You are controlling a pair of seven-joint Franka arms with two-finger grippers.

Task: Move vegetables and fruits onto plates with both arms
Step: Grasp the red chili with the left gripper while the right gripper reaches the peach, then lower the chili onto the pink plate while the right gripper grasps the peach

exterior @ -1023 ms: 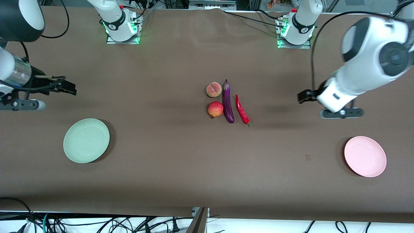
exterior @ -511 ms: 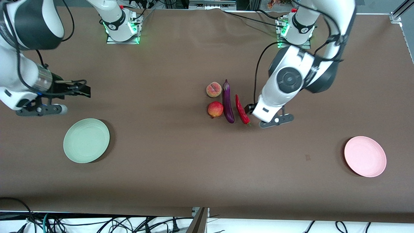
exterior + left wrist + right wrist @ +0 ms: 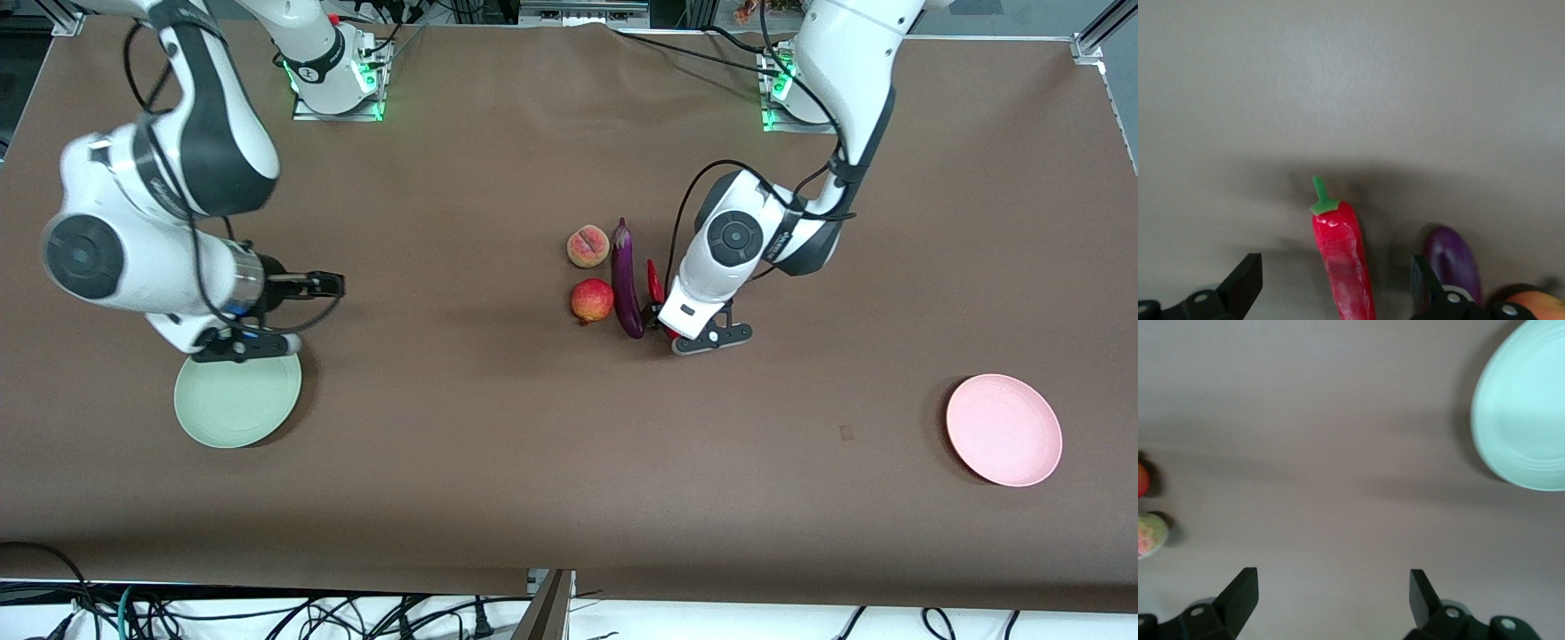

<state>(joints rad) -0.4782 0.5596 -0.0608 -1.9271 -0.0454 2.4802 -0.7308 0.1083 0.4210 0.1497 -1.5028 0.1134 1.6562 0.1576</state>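
The red chili [image 3: 655,279] lies mid-table beside the purple eggplant [image 3: 627,284]. The peach [image 3: 588,246] and the red-yellow pomegranate [image 3: 592,300] lie beside the eggplant, toward the right arm's end. My left gripper [image 3: 660,316] is low over the chili and open. In the left wrist view [image 3: 1335,283] its fingers stand on either side of the chili [image 3: 1341,260], with the eggplant [image 3: 1451,263] just outside one finger. My right gripper [image 3: 331,284] is open and empty over bare table beside the mint green plate [image 3: 237,404]. The pink plate [image 3: 1004,430] is empty.
The right wrist view shows the green plate [image 3: 1528,413] and, at the edge, the peach [image 3: 1148,535] and pomegranate [image 3: 1141,480]. Brown cloth covers the table. Cables hang along the edge nearest the front camera.
My left arm swung from the pink plate's end of the table to the chili and came down over it. My right arm moved toward the middle, past the green plate.
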